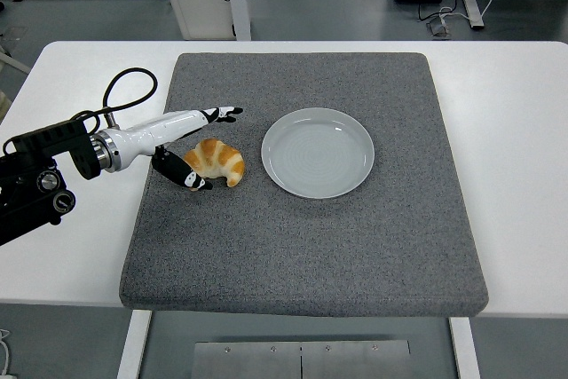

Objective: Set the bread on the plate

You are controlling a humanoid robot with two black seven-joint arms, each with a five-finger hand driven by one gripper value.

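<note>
Head view: left robot hand (191, 144) brackets the bread (215, 161) on the grey mat (302, 237), fingers (222, 114) spread beyond it, thumb below, not clamped. Plate (318, 153) lies just right, apart. Mat's front half offers open room on the grey surface (524, 130).

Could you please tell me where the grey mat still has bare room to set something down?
The grey mat is bare along its whole near half, its right strip beyond the plate, and its far edge. It is crowded only left of the plate, where the left hand brackets the croissant.
</note>
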